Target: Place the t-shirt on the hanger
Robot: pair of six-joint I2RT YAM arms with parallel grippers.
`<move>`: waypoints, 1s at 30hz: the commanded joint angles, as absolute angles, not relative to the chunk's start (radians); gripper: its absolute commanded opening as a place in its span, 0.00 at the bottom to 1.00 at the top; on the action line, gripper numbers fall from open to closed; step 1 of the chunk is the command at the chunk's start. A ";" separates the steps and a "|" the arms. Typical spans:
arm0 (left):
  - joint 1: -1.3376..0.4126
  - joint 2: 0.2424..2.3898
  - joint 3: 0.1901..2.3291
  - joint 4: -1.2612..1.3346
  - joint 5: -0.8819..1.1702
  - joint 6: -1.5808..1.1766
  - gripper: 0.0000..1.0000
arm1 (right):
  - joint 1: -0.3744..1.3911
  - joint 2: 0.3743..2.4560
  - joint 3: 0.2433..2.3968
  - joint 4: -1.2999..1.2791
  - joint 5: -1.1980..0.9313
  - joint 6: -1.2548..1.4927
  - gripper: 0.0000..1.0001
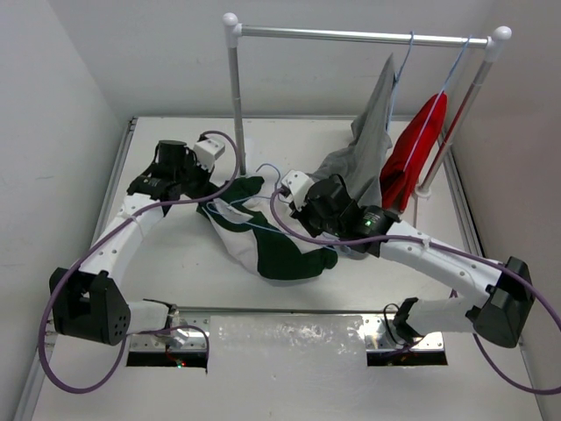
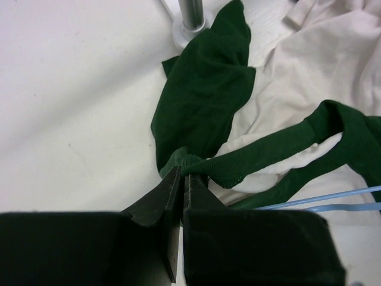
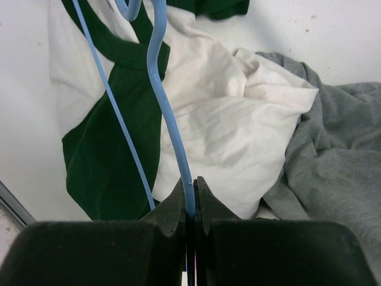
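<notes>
— Where does your floppy dark-green-and-white cloth t-shirt (image 1: 279, 248) lie?
— Crumpled on the smooth white table (image 1: 175, 289) between your arms, touching the soft grey garment (image 3: 339, 155). Your left gripper (image 2: 181, 177) is pinched tight on its ribbed green collar band.
— And your right gripper (image 3: 191, 193)?
— Clamped on the thin light-blue hanger (image 3: 171, 132), whose curved rod crosses the wrinkled white panel.

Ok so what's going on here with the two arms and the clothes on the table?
The robot is partway through getting a t-shirt onto a hanger. The left gripper is pinched shut on the dark green collar band of the green and white t-shirt, which lies crumpled on the table. The right gripper is shut on the wire of the light-blue hanger, which lies across the shirt. A grey garment and a red garment hang on the rail behind.
</notes>
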State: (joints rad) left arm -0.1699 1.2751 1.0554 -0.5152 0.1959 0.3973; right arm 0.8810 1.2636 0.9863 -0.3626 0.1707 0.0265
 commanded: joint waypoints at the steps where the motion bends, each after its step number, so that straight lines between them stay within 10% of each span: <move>1: -0.167 1.255 1.042 -0.495 0.161 0.442 0.00 | 0.893 1.221 1.061 -0.333 0.207 0.018 0.00; 30: -0.167 1.252 1.092 -0.551 0.333 0.477 0.00 | 0.917 1.381 1.081 -0.229 0.186 -0.094 0.00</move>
